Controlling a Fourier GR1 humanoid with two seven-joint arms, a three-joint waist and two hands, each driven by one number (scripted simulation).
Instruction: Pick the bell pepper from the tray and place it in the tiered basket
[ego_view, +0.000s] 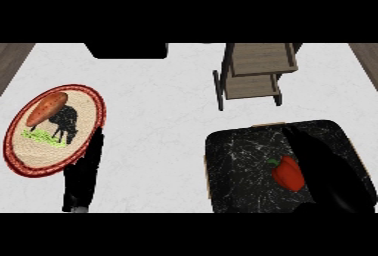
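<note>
Presently, the bell pepper (287, 173) is seen lying on the tray (236, 165), a dark marbled slab with a pale rim, at the lower right of the white counter (162, 100). The pepper is red with a small green stem and lies at about the tray's middle. The right hand (325, 165) is shown as a black shape over the tray's right part, just beside the pepper on its right side; contact with the pepper cannot be confirmed, and whether its fingers are spread or curled cannot be told. The tiered basket (255, 75), a wooden frame with dark legs, is located beyond the tray near the counter's far edge, well apart from the pepper. At the left, a round plate (81, 100) with a red rim is placed on the counter; a sweet potato (46, 108) lies on its upper left part. The left hand (83, 175) is seen just beside the plate's lower right rim, its fingers extended straight and held together, holding nothing.
</note>
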